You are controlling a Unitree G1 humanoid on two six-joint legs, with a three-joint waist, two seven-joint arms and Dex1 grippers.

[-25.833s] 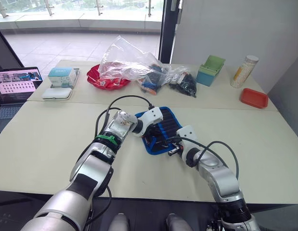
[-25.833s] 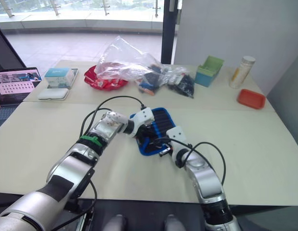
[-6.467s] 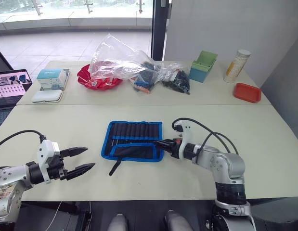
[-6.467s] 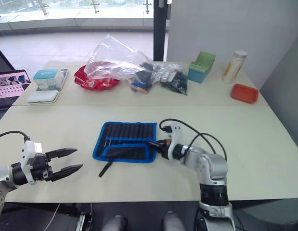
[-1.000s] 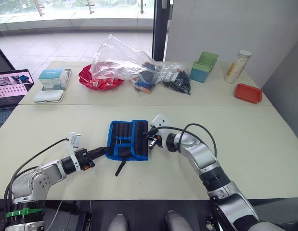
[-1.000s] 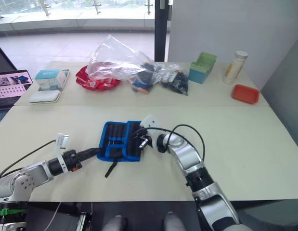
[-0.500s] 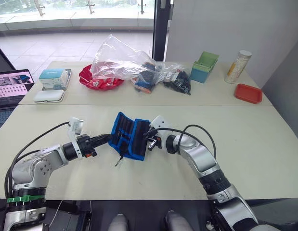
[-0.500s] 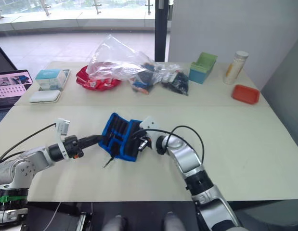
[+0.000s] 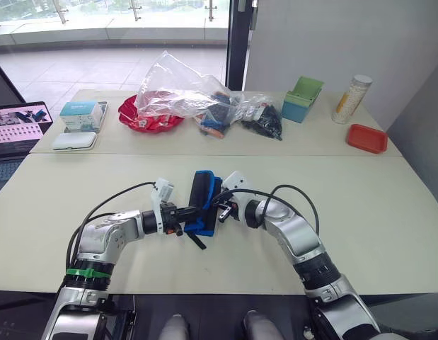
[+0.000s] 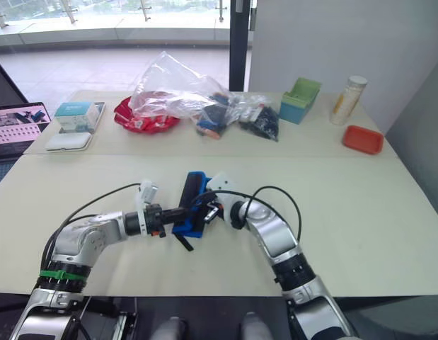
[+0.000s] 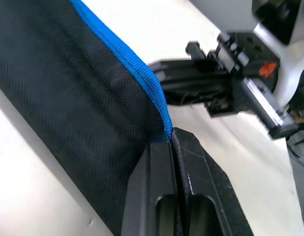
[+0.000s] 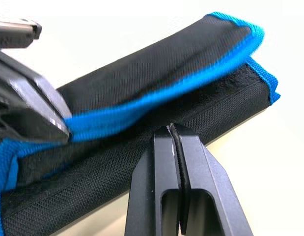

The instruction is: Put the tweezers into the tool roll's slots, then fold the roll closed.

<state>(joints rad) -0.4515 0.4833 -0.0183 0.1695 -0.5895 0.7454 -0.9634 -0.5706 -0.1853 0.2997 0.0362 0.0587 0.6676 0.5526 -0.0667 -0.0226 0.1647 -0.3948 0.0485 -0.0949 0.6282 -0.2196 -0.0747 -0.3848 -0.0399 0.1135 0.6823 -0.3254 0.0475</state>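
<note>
Two grippers on the tool roll point(image 9: 203, 202) mid-table in the head views: the left flap, half raised half a second back, is now swung over, so the fold is nearly closed. Left wrist view: left gripper point(image 11: 172, 135) fingers pressed together, pinching the blue edging. Right wrist view adds the stacked layers, right gripper point(image 12: 172, 129) clamped shut on the lower edge. Tweezers hidden inside.

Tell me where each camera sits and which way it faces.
Left eye, right eye: head camera, looking down over both arms at the black fabric tool roll with blue edging on the beige table.
Left wrist: along the left pincer, shut on the roll's edging.
Right wrist: along the right pincer, at the roll.
All share the roll.
</note>
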